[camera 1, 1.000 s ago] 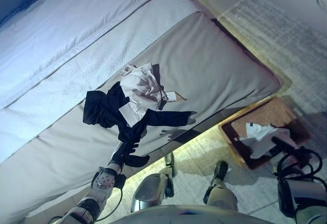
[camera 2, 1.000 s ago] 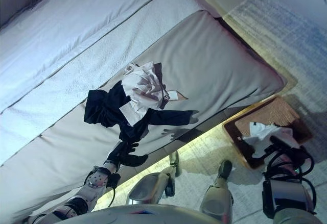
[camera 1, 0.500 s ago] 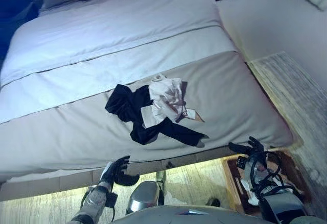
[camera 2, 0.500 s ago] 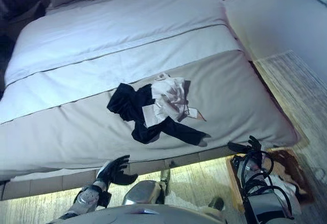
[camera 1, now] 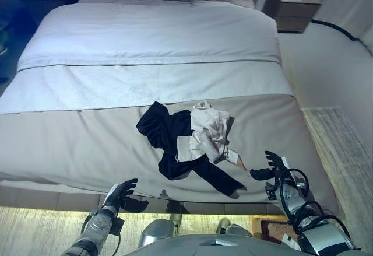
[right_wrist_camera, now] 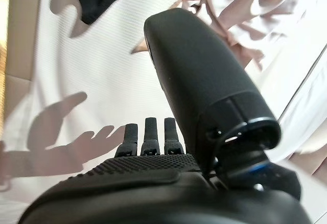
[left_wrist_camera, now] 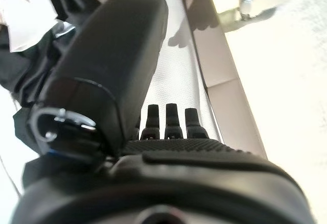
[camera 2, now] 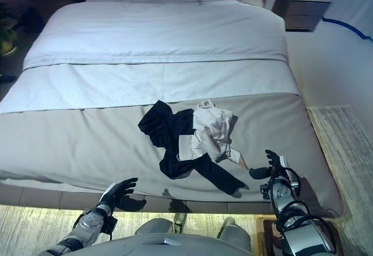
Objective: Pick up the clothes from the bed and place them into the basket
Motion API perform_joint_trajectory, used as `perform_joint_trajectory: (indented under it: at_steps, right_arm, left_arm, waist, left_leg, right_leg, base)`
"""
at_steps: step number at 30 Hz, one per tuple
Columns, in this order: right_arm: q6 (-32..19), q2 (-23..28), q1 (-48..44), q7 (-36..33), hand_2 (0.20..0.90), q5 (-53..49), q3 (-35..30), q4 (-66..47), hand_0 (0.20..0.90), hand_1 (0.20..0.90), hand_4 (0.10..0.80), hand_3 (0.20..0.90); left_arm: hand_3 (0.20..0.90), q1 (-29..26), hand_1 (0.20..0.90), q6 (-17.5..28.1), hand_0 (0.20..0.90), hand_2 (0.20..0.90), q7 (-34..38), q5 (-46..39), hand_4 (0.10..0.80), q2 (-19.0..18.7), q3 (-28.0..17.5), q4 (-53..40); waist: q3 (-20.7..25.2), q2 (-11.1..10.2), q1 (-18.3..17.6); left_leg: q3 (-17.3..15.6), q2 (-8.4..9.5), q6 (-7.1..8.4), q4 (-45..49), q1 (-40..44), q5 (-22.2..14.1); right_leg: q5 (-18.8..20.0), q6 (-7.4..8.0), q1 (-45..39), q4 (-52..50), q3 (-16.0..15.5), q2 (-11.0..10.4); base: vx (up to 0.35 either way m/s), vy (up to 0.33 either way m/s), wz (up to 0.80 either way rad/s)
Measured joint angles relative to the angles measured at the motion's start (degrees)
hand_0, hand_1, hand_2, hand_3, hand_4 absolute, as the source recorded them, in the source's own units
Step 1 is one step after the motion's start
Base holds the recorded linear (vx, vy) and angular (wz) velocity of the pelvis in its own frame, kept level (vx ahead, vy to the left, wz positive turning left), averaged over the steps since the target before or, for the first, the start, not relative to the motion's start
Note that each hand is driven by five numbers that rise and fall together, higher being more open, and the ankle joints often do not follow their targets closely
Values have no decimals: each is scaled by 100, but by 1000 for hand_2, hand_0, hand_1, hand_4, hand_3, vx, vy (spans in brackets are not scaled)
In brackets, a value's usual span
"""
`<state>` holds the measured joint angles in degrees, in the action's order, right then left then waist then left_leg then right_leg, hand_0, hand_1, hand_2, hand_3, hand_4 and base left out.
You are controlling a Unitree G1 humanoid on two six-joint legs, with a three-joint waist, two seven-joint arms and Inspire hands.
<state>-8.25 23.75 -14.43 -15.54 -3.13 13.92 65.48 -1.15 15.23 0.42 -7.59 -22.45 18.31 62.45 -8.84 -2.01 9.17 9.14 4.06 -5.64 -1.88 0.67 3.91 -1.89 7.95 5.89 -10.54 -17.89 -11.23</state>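
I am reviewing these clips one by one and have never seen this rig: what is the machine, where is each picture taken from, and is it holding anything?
It is a humanoid robot standing at the foot of a bed. Two pictures come from cameras in its head, looking down; the other two sit on its wrists and look along each dark hand. On the grey cover lies a pile of clothes: a black garment with a crumpled white garment on top. The left hand hovers at the bed's near edge, the right hand beside the pile; both are open and hold nothing. A nightstand stands by the pillows. Only a dark corner at the lower right may be the basket; I cannot tell.
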Motion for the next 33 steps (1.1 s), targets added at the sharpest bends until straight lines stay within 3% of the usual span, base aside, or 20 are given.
perform_joint_trajectory:
  at_steps: [1,3,5,7,11,17,23,27,30,31,32,33]
  right_arm:
    - [-35,14,-151,10,900,40,150,23,900,900,800,900]
    - [-59,125,-795,43,900,51,291,118,900,900,800,900]
    - [-62,325,-1284,163,900,33,325,119,900,900,800,900]
    - [-89,534,-1705,235,900,34,338,110,900,900,800,900]
    - [-171,775,-2204,354,900,52,385,88,900,900,800,900]
    - [-140,794,-2708,569,900,347,712,90,900,900,800,900]
    - [296,809,-3424,482,900,386,955,291,900,900,800,900]
    - [790,1044,-4181,256,900,427,1098,420,900,900,800,900]
    - [1120,1201,-4428,179,900,423,1131,401,900,900,800,900]
    - [1221,1228,-4498,183,644,408,1136,384,644,644,501,601]
    - [1294,1242,-4528,184,300,380,1135,368,300,300,100,200]
    - [1375,1257,-4539,173,300,380,1124,354,300,300,100,200]
  left_arm:
    - [900,-13,900,3,900,900,28,-2,800,-118,0,-42]
    - [900,-145,900,-12,900,900,14,14,800,-241,27,-16]
    - [900,-247,900,-15,900,900,22,23,800,-283,41,14]
    - [900,-223,900,-19,900,900,16,22,800,-304,40,10]
    - [900,-217,900,-17,900,900,-44,21,800,-314,40,-84]
    - [900,-501,900,-8,900,900,-86,-141,800,-331,38,-384]
    - [900,-844,900,80,900,900,-76,-391,800,-351,97,-726]
    - [900,-912,900,168,900,900,-67,-603,800,-357,211,-1044]
    - [900,-869,900,131,900,900,-43,-611,800,-400,211,-1175]
    - [900,-825,900,128,900,900,-28,-622,800,-438,208,-1243]
    - [900,-815,900,126,900,900,-8,-642,800,-464,205,-1261]
    - [900,-796,900,116,900,900,22,-658,800,-523,196,-1336]
  waist:
    - [-25,-214,103]
    - [-241,-261,269]
    - [-447,-263,402]
    - [-621,-242,543]
    - [-973,-234,809]
    - [-1482,-147,1046]
    - [-1832,273,1184]
    - [-2102,500,1195]
    - [-2133,511,1203]
    - [-2135,510,1201]
    - [-2135,510,1208]
    - [-2135,511,1212]
  left_leg:
    - [29,90,130,117,-190,-61]
    - [72,-82,425,595,-751,-214]
    - [109,-196,565,818,-986,-302]
    - [98,-294,647,969,-1106,-367]
    - [159,-311,688,1031,-1194,-388]
    - [246,-195,728,1283,-1507,-408]
    - [293,27,767,1811,-2079,-430]
    - [279,216,741,2263,-2768,-411]
    - [237,336,713,2406,-3105,-430]
    - [209,357,665,2446,-3165,-493]
    - [205,373,629,2466,-3202,-518]
    - [203,376,620,2463,-3230,-523]
  right_leg:
    - [216,-67,20,213,-9,-1]
    - [437,-230,105,651,-215,241]
    - [536,-367,104,864,-322,408]
    - [526,-375,82,876,-482,499]
    - [464,-412,62,866,-605,531]
    - [475,-431,249,754,-692,406]
    - [403,-428,743,216,-819,151]
    - [214,-422,1561,-582,-773,-167]
    - [76,-455,2008,-1068,-708,-392]
    - [12,-454,2114,-1188,-646,-428]
    - [6,-452,2181,-1270,-615,-456]
    - [1,-453,2224,-1319,-617,-491]
  base:
    - [-89,-209,36]
    - [-11,-148,20]
    - [36,-73,22]
    - [59,-34,29]
    - [37,-16,16]
    - [19,-16,14]
    - [-13,34,14]
    - [-111,67,6]
    - [-80,82,7]
    - [-36,48,1]
    - [-7,20,5]
    - [-3,12,9]
